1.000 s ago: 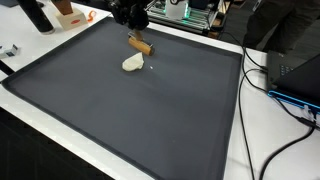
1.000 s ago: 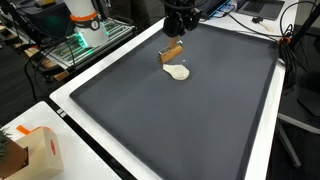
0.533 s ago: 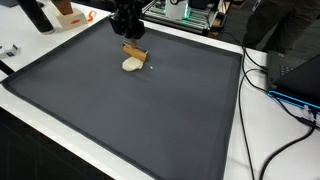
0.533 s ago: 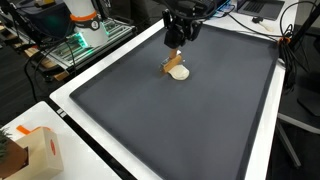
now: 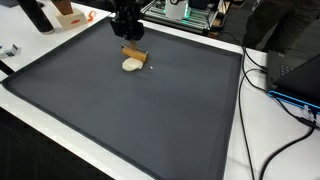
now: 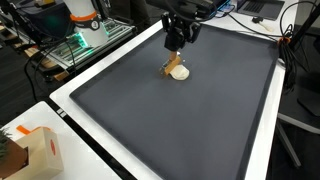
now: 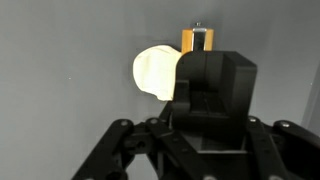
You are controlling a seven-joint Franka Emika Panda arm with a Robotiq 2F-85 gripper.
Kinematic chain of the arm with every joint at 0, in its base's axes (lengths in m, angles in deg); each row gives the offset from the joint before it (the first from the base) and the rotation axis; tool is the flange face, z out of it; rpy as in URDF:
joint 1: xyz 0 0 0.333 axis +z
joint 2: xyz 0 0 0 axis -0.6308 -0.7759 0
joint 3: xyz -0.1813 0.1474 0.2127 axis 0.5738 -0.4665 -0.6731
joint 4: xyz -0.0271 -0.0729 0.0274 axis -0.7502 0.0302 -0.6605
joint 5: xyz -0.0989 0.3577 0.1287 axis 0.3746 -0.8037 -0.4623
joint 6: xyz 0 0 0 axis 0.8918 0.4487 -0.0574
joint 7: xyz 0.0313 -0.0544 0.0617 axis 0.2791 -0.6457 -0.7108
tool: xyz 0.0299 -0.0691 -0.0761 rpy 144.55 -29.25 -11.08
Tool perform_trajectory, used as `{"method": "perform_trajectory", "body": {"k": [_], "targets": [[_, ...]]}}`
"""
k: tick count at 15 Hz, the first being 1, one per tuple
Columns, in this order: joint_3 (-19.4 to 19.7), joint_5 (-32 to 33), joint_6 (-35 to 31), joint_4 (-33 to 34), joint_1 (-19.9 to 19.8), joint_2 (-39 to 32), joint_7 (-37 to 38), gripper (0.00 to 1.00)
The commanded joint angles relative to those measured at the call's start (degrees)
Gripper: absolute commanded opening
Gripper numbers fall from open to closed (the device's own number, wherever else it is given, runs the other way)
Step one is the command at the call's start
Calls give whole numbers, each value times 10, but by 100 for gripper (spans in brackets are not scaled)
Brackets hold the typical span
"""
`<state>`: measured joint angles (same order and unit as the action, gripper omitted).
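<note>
The hand (image 5: 129, 40) is black, the block (image 5: 134, 52) tan-brown, the lump (image 5: 132, 65) cream, the mat (image 5: 160, 120) plain dark grey.

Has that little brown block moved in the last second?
Yes. The brown block has shifted toward the cream lump, which stayed put on the dark mat, and now sits right beside it.

Even, fairly bright overhead room light is falling across both exterior views, leaving the dark mat (image 5: 150, 115) matte and free of glare, while the white bench (image 5: 243, 120) edge is washing out slightly. The hand (image 5: 130, 42) is casting only a faint, soft shadow. In the wrist view its black body is looming large and somewhat soft, and the pale object (image 7: 155, 72) is glowing near overexposure against flat grey. All frames are looking coarse.
</note>
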<state>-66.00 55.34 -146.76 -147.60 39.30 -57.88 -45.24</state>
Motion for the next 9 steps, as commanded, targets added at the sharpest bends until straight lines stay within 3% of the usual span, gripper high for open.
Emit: {"method": "perform_trajectory", "body": {"k": [1, 9], "targets": [[-5, -7, 4, -5, -9, -5, -37, 24], [-3, -10, -84, -24, -11, 0, -24, 24]]}}
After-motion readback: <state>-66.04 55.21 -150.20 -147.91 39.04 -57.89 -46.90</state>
